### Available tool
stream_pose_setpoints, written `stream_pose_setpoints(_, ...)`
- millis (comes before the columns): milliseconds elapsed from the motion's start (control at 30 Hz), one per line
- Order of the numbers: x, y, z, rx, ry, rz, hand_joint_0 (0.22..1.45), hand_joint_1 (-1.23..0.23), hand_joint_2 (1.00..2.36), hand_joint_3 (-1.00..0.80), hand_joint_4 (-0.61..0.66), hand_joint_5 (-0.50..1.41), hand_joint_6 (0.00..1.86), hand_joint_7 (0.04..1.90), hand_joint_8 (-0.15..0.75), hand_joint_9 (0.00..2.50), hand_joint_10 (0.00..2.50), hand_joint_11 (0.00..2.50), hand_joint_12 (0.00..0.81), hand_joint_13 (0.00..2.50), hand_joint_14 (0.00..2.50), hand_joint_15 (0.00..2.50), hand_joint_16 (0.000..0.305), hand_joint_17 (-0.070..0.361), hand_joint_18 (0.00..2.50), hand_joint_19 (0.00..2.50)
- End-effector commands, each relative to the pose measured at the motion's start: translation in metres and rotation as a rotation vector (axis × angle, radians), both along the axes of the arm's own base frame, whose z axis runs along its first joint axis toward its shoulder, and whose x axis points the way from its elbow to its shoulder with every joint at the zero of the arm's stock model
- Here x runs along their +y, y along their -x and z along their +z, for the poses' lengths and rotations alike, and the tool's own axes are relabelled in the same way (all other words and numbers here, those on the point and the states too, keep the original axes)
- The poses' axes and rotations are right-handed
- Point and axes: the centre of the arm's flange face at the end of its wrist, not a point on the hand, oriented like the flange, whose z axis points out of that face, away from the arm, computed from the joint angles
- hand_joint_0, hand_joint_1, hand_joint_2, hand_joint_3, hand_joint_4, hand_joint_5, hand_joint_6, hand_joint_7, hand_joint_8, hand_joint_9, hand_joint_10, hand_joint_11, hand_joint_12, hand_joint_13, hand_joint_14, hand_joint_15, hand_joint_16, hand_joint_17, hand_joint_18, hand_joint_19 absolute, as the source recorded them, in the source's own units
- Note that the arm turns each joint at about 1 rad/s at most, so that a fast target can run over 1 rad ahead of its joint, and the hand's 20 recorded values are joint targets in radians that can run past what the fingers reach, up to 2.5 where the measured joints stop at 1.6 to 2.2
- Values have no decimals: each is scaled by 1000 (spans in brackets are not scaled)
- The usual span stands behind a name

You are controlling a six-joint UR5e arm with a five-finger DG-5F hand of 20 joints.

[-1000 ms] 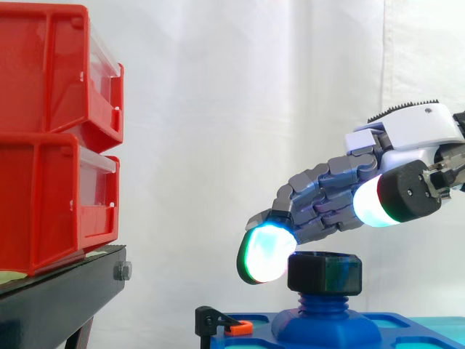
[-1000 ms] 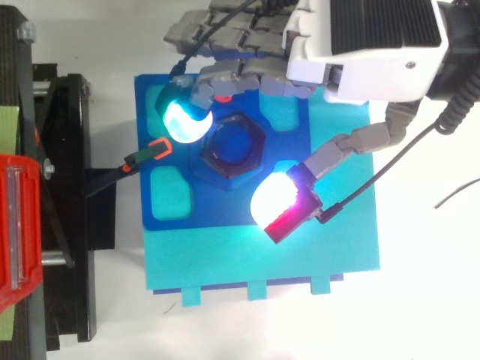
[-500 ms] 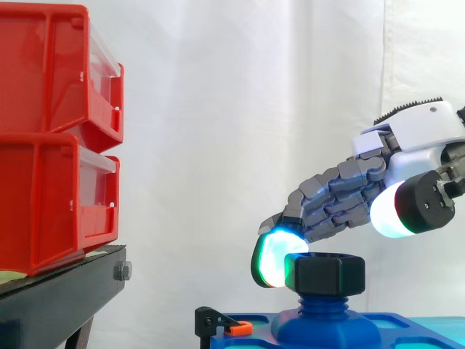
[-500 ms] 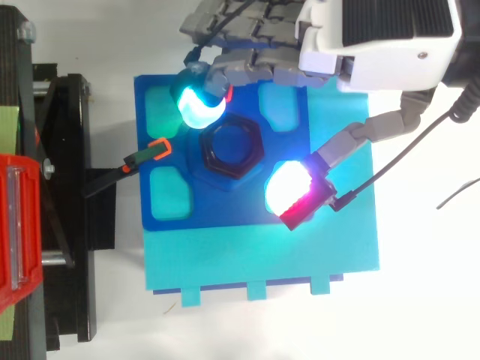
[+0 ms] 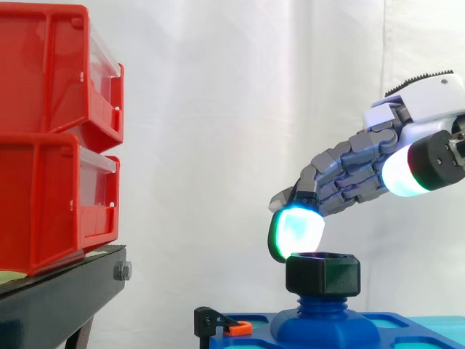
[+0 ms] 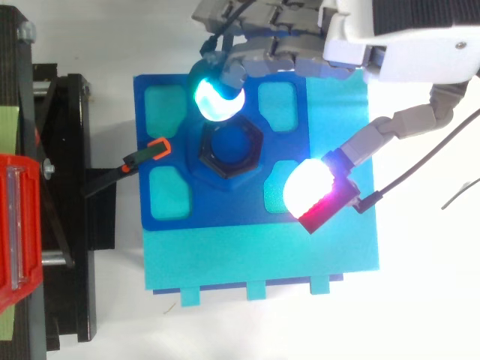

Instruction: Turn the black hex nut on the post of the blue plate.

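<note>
Black hex nut (image 5: 323, 275): seated on the upright post (image 5: 320, 299) at the middle of the blue plate (image 6: 225, 210). Hand (image 5: 360, 171): spread loosely, gripping nothing, poised above the nut and clear of it. The nut lay below, between a cyan fingertip (image 6: 217, 100) over one edge and the thumb pad (image 6: 307, 187) off the opposite side, held higher.

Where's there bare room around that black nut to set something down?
Free: the cyan base strip below the blue plate, and white surface right of it. Crowded: the hex nut sits between the pads of the hand; the clamp and black stand fill the left.
</note>
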Motion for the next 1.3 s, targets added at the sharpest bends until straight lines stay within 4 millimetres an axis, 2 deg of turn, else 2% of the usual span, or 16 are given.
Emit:
stream_pose_setpoints(0,1,2,0,12,0,1,308,-437,1000,-500,219,-256,503,823,224,0,0,0,391,92,0,0,59,134,0,5)
stream_pose_setpoints(400,3,7,-3,58,-2,12,313,-446,1000,-500,218,-256,502,824,222,0,0,0,388,92,0,0,58,132,0,17)
stream_pose_setpoints(700,7,15,13,62,7,26,317,-448,1000,-500,217,-256,502,819,221,0,0,0,386,93,0,0,58,130,0,15)
stream_pose_setpoints(1267,15,22,17,105,11,38,325,-450,1000,-500,215,-257,502,818,217,0,0,0,383,100,0,0,57,128,0,21)
